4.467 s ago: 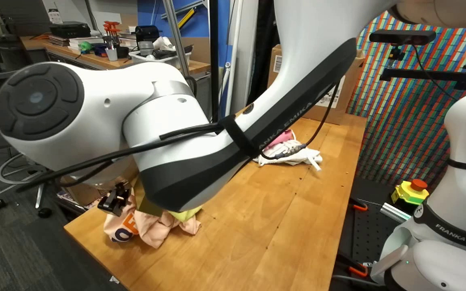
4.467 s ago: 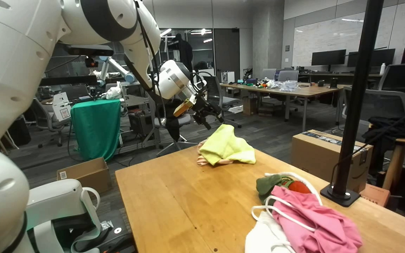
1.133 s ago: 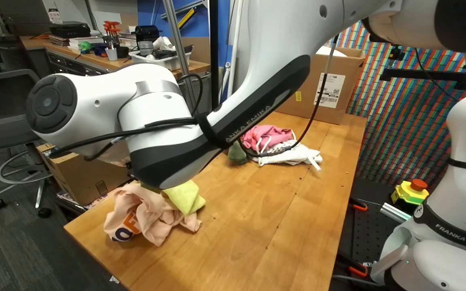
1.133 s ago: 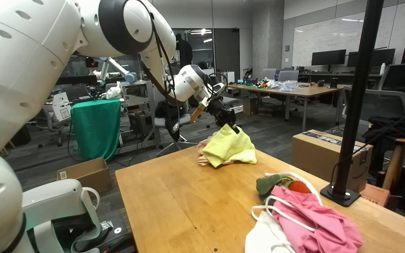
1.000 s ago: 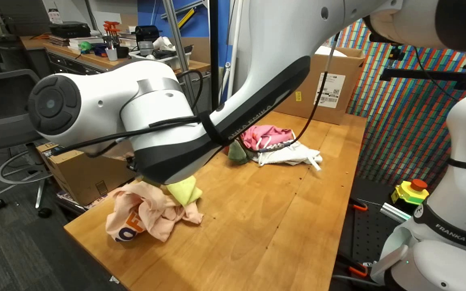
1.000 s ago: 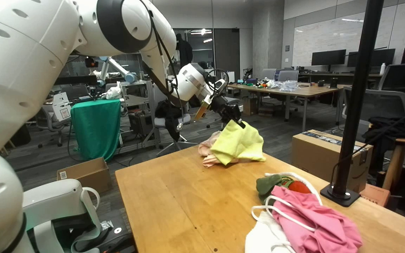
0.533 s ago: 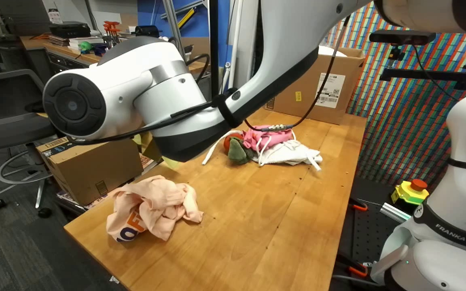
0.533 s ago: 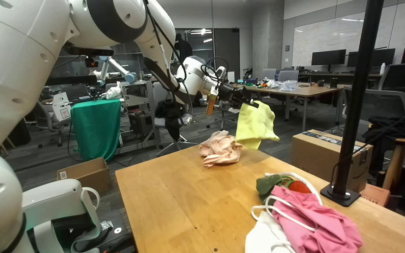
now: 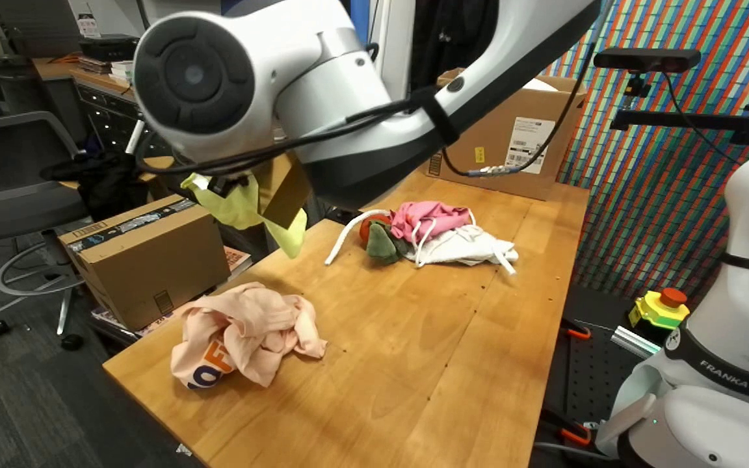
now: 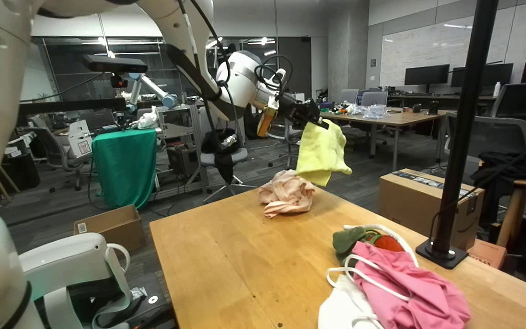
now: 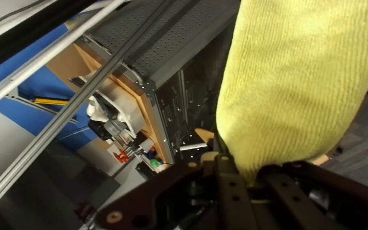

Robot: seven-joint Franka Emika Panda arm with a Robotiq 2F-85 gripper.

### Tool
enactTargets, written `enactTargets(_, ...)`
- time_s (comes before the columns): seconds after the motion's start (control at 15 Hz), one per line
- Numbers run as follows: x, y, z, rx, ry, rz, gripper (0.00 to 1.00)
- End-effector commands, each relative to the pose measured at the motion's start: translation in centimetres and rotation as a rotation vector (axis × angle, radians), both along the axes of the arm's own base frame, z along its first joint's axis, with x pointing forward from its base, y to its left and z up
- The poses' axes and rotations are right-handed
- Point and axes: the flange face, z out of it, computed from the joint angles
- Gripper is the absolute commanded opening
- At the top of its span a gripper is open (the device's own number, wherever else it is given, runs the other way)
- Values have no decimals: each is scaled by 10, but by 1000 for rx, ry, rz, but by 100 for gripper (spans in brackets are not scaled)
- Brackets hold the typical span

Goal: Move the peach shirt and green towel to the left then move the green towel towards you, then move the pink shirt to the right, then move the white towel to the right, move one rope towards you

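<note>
The lime green towel [image 10: 321, 155] hangs in the air from my gripper [image 10: 322, 122], which is shut on its upper edge. In the wrist view the green towel [image 11: 292, 89] fills the right side and partly hides the fingertips. The peach shirt [image 9: 251, 331] lies crumpled near the table corner, uncovered, below the towel and apart from it. At the table's other end, the pink shirt [image 10: 420, 292] rests heaped against the white towel [image 10: 343, 304]. White rope [image 9: 350, 233] loops around and over that heap in both exterior views.
A dark green and red bundle [image 9: 381, 247] lies against the pink shirt. The black post [image 10: 459, 146] rises from the table edge. One cardboard box [image 9: 147, 260] stands beyond the table edge, and a larger box [image 9: 504, 143] sits at the table's end.
The green towel, at first draped over the peach shirt, has been gripped, lifted off and carried up past the table edge. The peach shirt shifted slightly. The pink and white heap stayed put.
</note>
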Motion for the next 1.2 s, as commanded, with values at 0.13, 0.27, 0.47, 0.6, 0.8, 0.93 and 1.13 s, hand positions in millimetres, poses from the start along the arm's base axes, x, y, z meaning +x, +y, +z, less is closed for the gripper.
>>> enactTargets(0.13,-51,-55,66,167,139,194,3)
enactTargets(0.27,-58,-74,75,226,204,250,3)
enactTargets(0.47,-71,-86,69,298,323,323,3)
enactTargets(0.6,-79,-84,58,333,423,366,3)
enactTargets(0.8,-91,-75,44,388,580,443,3)
enactTargets(0.93,-96,-71,37,425,683,502,3)
enactTargets(1.13,-104,-72,29,467,861,585,3)
